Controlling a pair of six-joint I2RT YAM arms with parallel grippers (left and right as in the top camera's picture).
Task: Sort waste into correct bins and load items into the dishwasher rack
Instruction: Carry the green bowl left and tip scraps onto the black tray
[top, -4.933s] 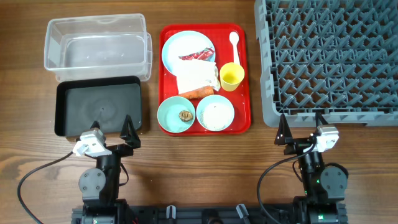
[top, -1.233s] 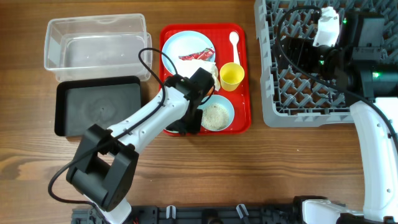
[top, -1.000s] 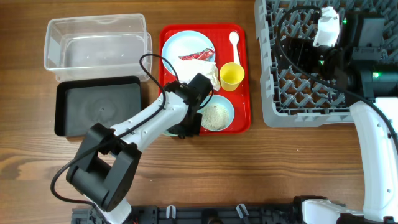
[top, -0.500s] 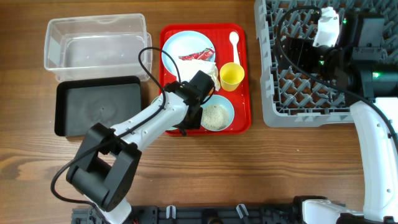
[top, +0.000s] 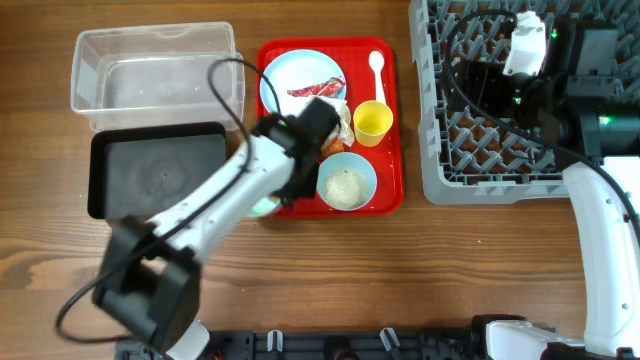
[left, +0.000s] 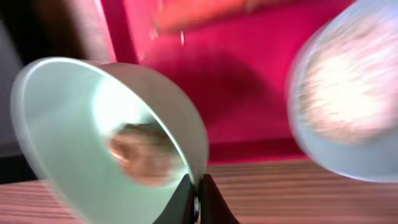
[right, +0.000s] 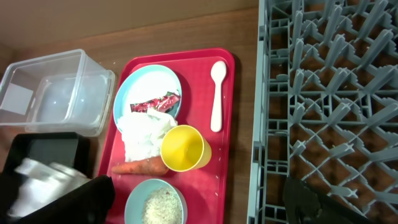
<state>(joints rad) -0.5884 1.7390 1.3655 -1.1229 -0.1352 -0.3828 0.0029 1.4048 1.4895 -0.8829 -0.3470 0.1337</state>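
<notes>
My left gripper (left: 198, 198) is shut on the rim of the mint green bowl (left: 74, 124), which tilts with a small brown lump (left: 146, 160) inside. From overhead only a sliver of this bowl (top: 264, 207) shows under the arm, at the red tray's front left edge. The pale blue bowl of rice (top: 346, 186) sits beside it. A carrot (top: 335, 146), napkins (top: 340, 118), a yellow cup (top: 372, 123), a spoon (top: 377, 68) and a plate (top: 295, 75) bearing a wrapper (top: 317, 90) lie behind. My right gripper (right: 198, 186) stands open and empty over the dishwasher rack (top: 500, 150).
A clear tub (top: 150, 75) stands at the back left with a shallow black tray (top: 155, 170) in front of it, both left of the red tray (top: 390, 160). The right arm stretches along the rack's right side.
My left gripper has closed on the mint bowl's rim and drawn it, tilted, toward the red tray's left edge. The right arm has risen and reached over the rack.
</notes>
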